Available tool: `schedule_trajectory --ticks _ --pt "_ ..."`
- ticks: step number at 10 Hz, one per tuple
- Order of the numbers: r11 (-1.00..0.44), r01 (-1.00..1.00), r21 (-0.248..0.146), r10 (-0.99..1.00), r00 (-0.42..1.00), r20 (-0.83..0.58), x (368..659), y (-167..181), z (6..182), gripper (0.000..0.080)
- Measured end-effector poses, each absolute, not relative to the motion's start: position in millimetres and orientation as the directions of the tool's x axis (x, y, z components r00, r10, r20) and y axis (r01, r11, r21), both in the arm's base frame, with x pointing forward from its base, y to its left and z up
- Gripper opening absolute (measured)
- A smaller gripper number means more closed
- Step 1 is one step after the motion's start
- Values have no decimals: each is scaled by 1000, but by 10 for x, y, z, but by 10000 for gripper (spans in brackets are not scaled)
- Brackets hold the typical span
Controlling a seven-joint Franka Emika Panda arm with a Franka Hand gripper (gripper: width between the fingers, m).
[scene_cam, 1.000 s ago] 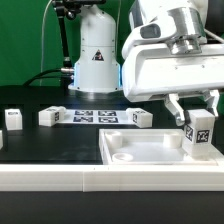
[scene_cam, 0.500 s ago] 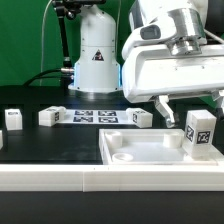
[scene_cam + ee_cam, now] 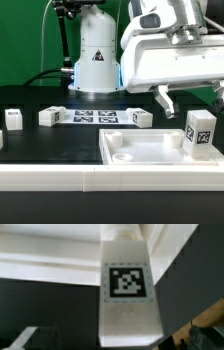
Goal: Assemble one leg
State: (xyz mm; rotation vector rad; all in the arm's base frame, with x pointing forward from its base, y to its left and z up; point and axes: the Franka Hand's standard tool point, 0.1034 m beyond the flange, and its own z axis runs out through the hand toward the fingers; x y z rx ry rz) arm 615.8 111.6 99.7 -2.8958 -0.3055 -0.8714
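In the exterior view we see the gripper (image 3: pixel 194 100) hanging above the white panel (image 3: pixel 150 152). Its two fingers (image 3: pixel 165 100) are spread wide with nothing between them. It holds no part.

The leg (image 3: pixel 200 133) stands upright below the gripper and apart from both fingers. It is planted on the panel close to the panel's near rim, toward the exterior view's right, and its tag (image 3: pixel 203 128) faces the camera. The panel itself lies along the near edge of the tabletop (image 3: pixel 40 140), toward the near corner on the exterior view's right.

Farther back, the marker board (image 3: pixel 95 116) lies flat in the middle of the tabletop. Three other legs (image 3: pixel 52 116) lie in a row with it: one just beside each end of the board and one near the edge on the exterior view's left. The robot base (image 3: pixel 97 55) rises at the far edge.

In the wrist view the leg (image 3: pixel 130 322) fills the middle of the picture, with its tag (image 3: pixel 127 280) sharp on the facing side. Behind it we see the white panel (image 3: pixel 50 255) and the dark tabletop (image 3: pixel 50 300). We cannot make out the fingertips clearly here.
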Motion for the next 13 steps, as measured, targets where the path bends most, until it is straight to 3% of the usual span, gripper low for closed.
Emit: schedule_trajectory --ticks 3,9,11,13 --pt "-971 230 -64 170 854 491 6107 1171 933 649" --pt "-960 216 -177 193 971 139 6121 1236 888 649" --pt "-957 207 -201 204 978 40 6087 1159 908 649" --pt "-957 207 -204 204 978 35 6104 1170 911 649"
